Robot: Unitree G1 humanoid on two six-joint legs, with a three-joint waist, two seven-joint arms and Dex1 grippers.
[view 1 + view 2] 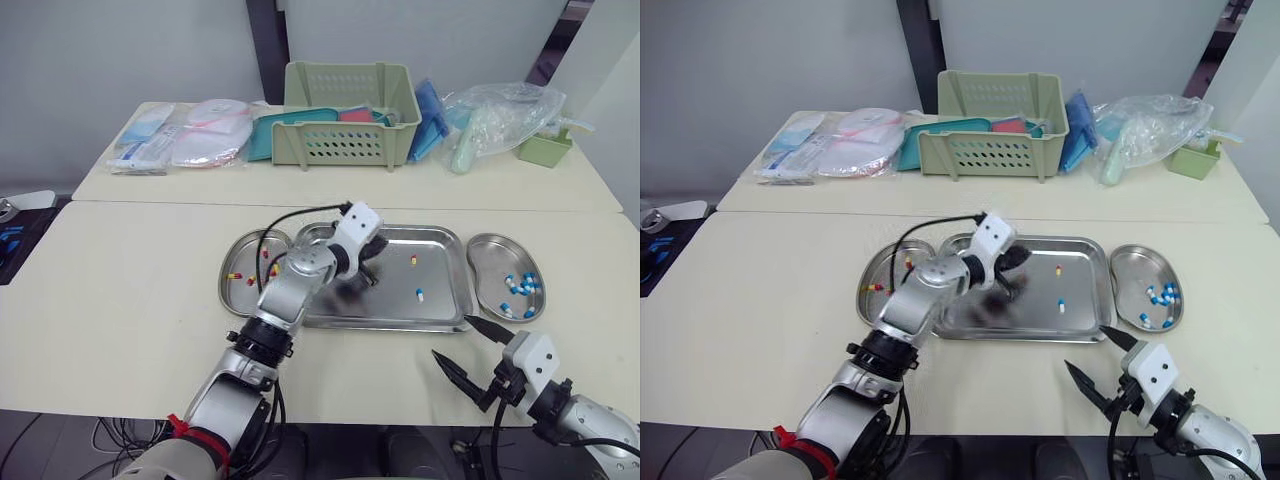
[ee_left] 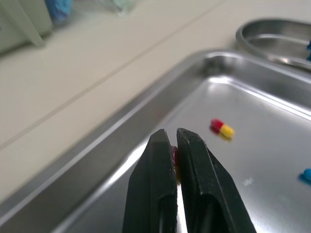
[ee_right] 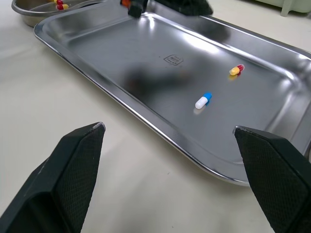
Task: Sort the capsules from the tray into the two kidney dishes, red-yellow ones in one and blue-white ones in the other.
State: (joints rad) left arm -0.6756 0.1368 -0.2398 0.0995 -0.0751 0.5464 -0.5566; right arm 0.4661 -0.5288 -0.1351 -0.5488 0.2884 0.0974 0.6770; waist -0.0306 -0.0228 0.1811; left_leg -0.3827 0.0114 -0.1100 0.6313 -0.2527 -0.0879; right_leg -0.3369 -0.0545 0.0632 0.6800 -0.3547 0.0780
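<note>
While the desk [image 1: 120, 300] is carrying the steel tray [image 1: 440, 245], the left kidney dish [image 1: 232, 295] and the right kidney dish [image 1: 487, 250] are sitting just beside its two short ends. The left dish is holding red-yellow capsules [image 1: 235, 276]; the right dish is holding blue-white capsules [image 1: 520, 285]. The left pincer [image 2: 170, 137] is hanging low over the tray, clamped on the held red-yellow capsule [image 2: 174, 156]. The right pincer [image 1: 452, 337] is hovering over the desk near the tray's near right corner, fingers well apart. The loose red-yellow capsule [image 3: 236, 70] and the loose blue-white capsule [image 3: 203, 100] are lying apart on the tray floor.
</note>
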